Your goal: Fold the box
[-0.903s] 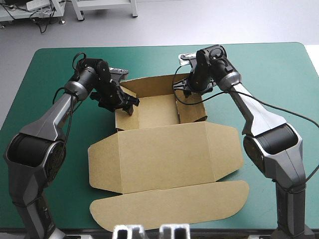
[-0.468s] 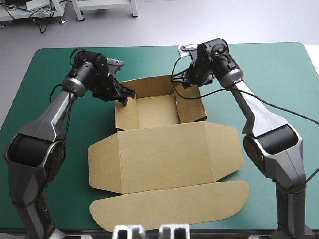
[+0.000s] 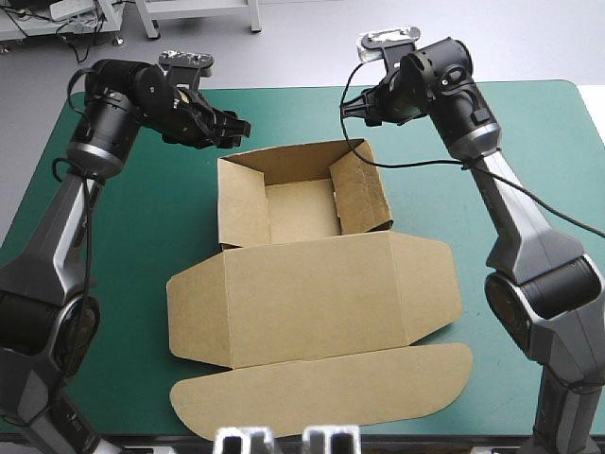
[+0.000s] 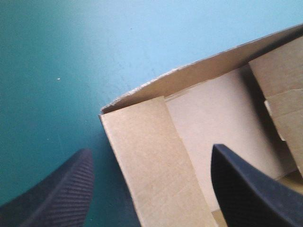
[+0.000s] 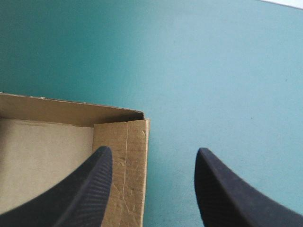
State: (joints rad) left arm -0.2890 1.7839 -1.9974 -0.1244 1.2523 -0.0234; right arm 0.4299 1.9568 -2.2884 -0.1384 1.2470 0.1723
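Note:
The brown box [image 3: 302, 203] stands as an open tray at the table's middle, its walls raised, its lid [image 3: 312, 298] lying flat toward the near edge with a long curved flap [image 3: 321, 388] beyond it. My left gripper [image 3: 232, 128] hangs open above the tray's far left corner [image 4: 142, 146], touching nothing. My right gripper [image 3: 357, 109] is open too, raised over the far right corner [image 5: 128, 137]. In both wrist views the black fingers [image 4: 246, 189] [image 5: 80, 194] stand well apart with only board and teal-green cover between them.
Teal-green cover [image 3: 501, 170] lies bare around the box on both sides and along the far edge. The lid's side flaps [image 3: 194, 307] [image 3: 430, 284] rest flat on the table.
Both grippers rose and drew back from the tray's far corners, the left almost straight up, the right up and toward the far edge. The tray's walls now stand by themselves.

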